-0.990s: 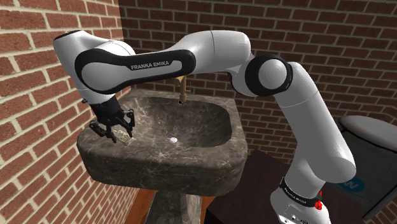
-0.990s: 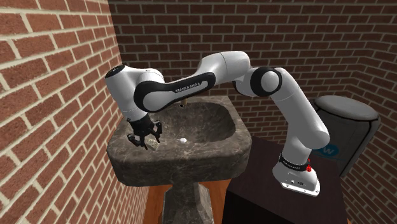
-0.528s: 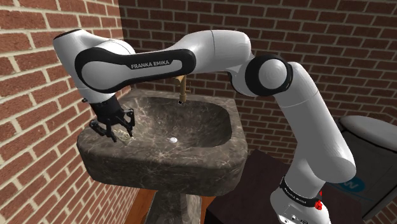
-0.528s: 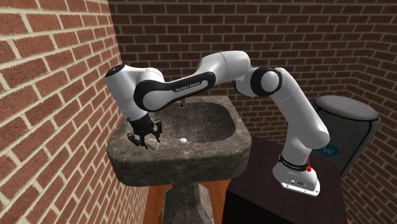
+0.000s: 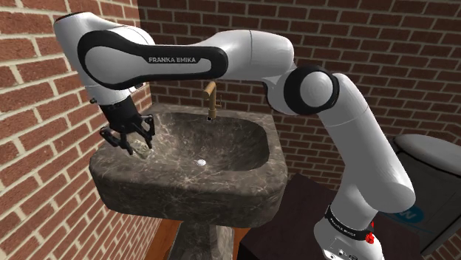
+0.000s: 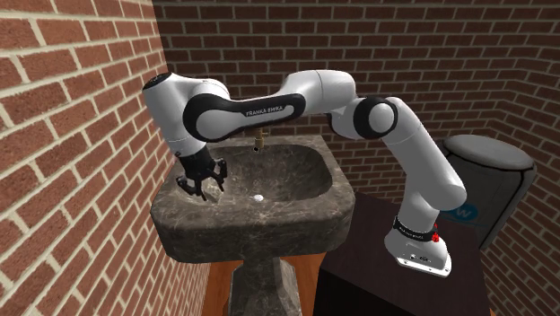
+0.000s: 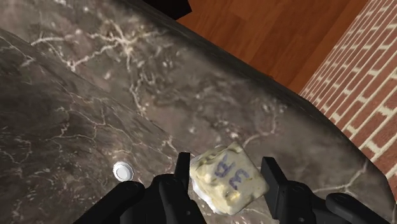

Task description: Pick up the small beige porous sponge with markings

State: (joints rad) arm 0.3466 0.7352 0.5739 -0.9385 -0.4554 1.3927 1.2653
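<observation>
The small beige porous sponge (image 7: pixel 227 179) with blue markings sits clasped between my two black fingers (image 7: pixel 182 173), above the dark marble sink's rim (image 7: pixel 210 95). My gripper (image 7: pixel 227 170) is shut on it. In the shoulder view the gripper (image 5: pixel 128 142) hangs a little above the rim's corner (image 5: pixel 111 166) at that view's left, a pale bit of sponge (image 5: pixel 139 147) showing between the fingers. From the second exterior view the gripper (image 6: pixel 202 186) hovers over the same corner of the sink (image 6: pixel 179 211).
A brass tap (image 5: pixel 210 98) stands at the basin's back and a white drain (image 5: pixel 200 159) lies in its bottom. Brick walls close in behind and at the shoulder view's left. A grey lidded object (image 5: pixel 430 151) stands at the right, beside the dark stand (image 5: pixel 295 214).
The arm has risen and the gripper has lifted off the sink's rim, carrying the sponge up with it.
</observation>
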